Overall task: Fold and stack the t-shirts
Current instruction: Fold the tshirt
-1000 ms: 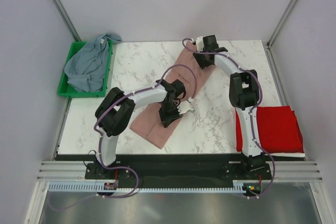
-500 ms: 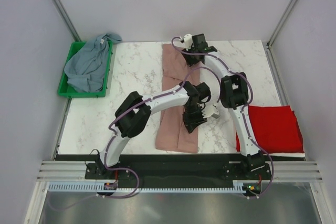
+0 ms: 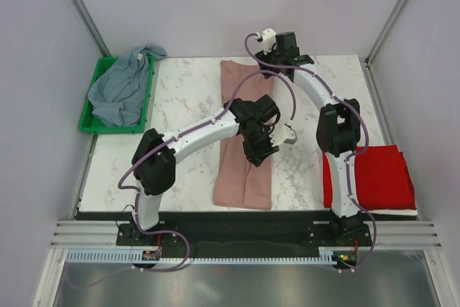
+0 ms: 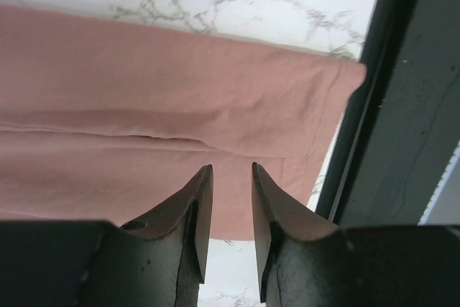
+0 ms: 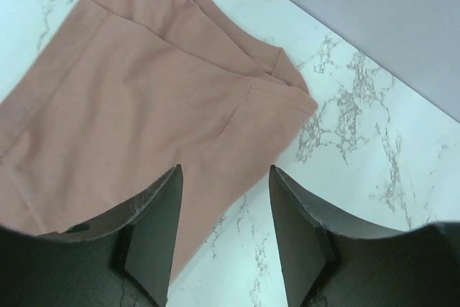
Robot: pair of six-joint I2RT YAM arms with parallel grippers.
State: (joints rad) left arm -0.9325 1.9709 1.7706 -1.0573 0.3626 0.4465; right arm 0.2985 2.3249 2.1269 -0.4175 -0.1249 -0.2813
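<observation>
At the near right corner of the marble table (image 3: pixel 187 98) lies the red t-shirt (image 3: pixel 377 177), folded into a flat rectangle, with the right arm's lower link crossing its left edge.

Left of it, the dusty-pink t-shirt (image 3: pixel 237 177) lies flat as a long, narrow strip. Its long axis runs near to far, from the table's near edge almost to the far edge, with hardly any lean. A lengthwise fold line runs down the middle of the strip.

The left gripper (image 4: pixel 231 169) hangs over the middle part of the strip. Its jaws stand a narrow gap apart with nothing between them. The tips hang clear of the cloth.

The right gripper (image 5: pixel 224 170) hangs above the strip's far end, where the folded-in layers overlap. Its jaws are wide apart and hold nothing.

At the far left, off the marble, the grey-blue t-shirt (image 3: pixel 118 91) lies crumpled in the green bin (image 3: pixel 90 124), well apart from the other two.
</observation>
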